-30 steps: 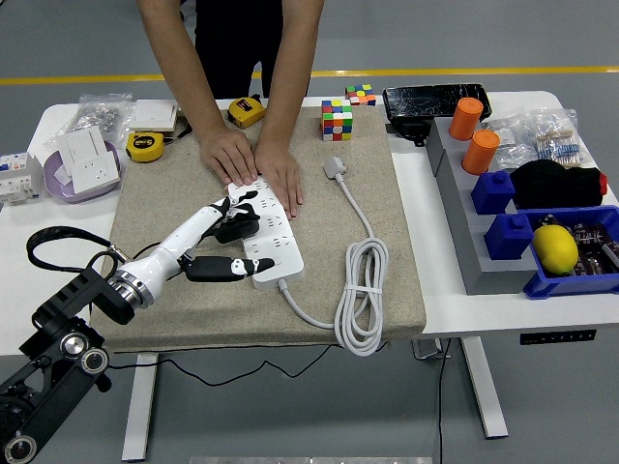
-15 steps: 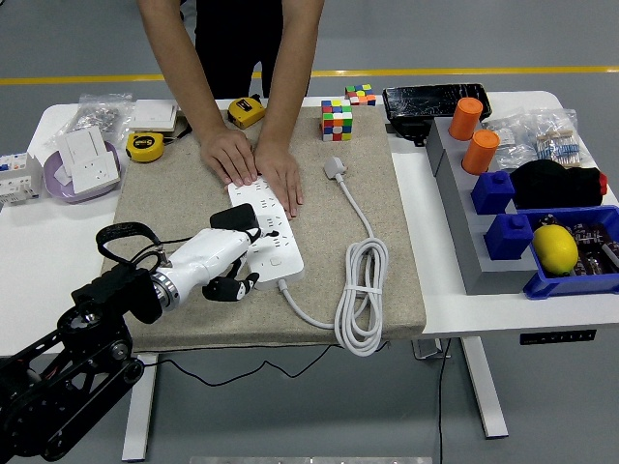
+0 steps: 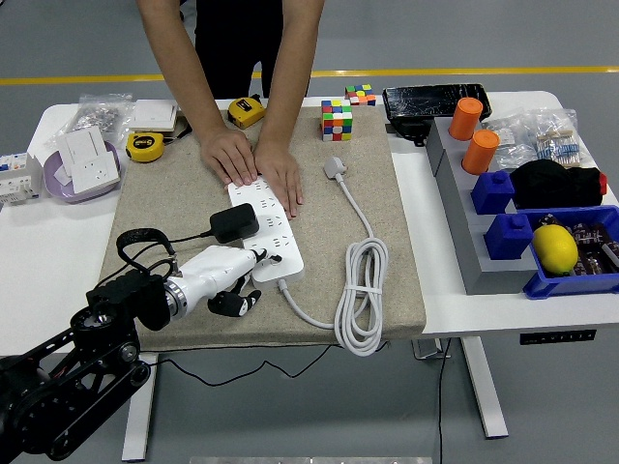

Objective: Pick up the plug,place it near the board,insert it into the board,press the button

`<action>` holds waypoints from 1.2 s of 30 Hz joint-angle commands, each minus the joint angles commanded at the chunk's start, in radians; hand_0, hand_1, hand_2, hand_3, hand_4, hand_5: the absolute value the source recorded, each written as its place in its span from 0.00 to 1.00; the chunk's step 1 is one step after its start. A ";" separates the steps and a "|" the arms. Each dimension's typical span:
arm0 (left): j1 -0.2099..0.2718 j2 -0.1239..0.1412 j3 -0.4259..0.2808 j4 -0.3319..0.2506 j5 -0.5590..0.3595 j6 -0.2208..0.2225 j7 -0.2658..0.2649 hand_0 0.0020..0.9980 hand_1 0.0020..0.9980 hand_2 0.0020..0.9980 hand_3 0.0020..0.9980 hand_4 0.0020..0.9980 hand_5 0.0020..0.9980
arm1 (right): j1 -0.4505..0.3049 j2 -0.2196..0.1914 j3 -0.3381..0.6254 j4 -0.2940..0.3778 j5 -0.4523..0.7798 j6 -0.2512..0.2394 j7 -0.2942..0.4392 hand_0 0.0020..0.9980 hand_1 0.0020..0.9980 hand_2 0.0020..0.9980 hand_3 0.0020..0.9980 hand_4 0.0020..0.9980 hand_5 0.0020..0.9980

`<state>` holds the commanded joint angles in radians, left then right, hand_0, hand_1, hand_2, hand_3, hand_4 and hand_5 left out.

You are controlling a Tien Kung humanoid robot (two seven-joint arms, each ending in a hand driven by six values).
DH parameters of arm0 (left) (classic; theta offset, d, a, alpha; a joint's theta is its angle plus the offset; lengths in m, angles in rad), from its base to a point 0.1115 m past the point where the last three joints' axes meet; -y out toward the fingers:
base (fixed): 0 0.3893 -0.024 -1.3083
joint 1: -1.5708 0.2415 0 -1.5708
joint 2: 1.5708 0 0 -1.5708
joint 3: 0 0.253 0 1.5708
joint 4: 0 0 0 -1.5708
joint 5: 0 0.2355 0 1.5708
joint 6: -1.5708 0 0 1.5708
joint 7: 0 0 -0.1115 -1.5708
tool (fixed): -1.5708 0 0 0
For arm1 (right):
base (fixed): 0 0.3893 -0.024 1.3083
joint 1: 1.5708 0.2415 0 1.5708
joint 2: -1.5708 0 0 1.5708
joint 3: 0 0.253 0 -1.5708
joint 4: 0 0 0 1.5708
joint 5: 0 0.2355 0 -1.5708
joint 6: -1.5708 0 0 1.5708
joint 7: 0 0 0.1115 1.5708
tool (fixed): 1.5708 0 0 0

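In the head view, a white rectangular power strip [image 3: 264, 232] lies just left of the frame's centre on a beige fabric mat [image 3: 387, 242] spread over the white table [image 3: 44, 246]. Its far end is pressed flat by both of a person's hands [image 3: 256, 166], reaching in from the top of the frame, apparently so that the strip cannot slide while it is worked on. A black blocky plug adapter [image 3: 234, 222] sits on the strip's left side, seemingly seated in a socket, its thin black cable [image 3: 145, 242] looping away to the lower left.

The robot's left hand [image 3: 227, 280], white-shelled with dark fingertips, is held low at the strip's near end, just below the adapter and apart from it. The fingers are loosely curled with nothing held in them; one fingertip [image 3: 259, 255] is pointed at the strip's near-left corner, where the button is presumably found. Insertion is judged done and pressing to be the step in hand. The right hand is not seen.

Little room is left around that corner: the strip's white cord [image 3: 360, 280] leaves the near end and coils to the right, while the mat's front edge lies just below the hand. The left of the mat is open. Tape measures [image 3: 145, 145] and cube puzzles [image 3: 337, 120] stand well apart at the top.
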<state>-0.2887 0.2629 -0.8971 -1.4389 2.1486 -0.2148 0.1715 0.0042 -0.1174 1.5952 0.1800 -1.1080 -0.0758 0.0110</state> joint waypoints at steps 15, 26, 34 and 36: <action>-0.003 0.005 0.009 0.007 0.014 -0.071 0.037 0.16 0.04 0.15 0.84 0.53 0.00 | -0.003 -0.002 -0.002 0.000 0.000 0.000 0.000 0.91 0.84 0.79 0.79 1.00 1.00; 0.003 0.004 -0.047 -0.052 0.040 -0.063 0.029 0.16 0.04 0.15 0.76 0.51 0.00 | -0.002 -0.001 -0.003 0.000 0.002 -0.001 0.000 0.91 0.84 0.79 0.79 1.00 1.00; -0.018 -0.011 -0.174 -0.093 0.016 -0.032 -0.005 0.18 0.05 0.15 0.71 0.51 0.00 | -0.001 0.000 -0.001 0.000 0.001 0.000 -0.001 0.91 0.84 0.79 0.79 1.00 1.00; -0.034 -0.022 -0.195 -0.076 -0.002 -0.001 -0.029 0.18 0.05 0.15 0.71 0.51 0.00 | 0.000 0.001 -0.001 0.000 0.001 0.000 -0.001 0.91 0.84 0.79 0.79 1.00 1.00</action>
<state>-0.3231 0.2407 -1.0925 -1.5146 2.1461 -0.2154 0.1429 0.0042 -0.1168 1.5941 0.1800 -1.1071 -0.0762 0.0101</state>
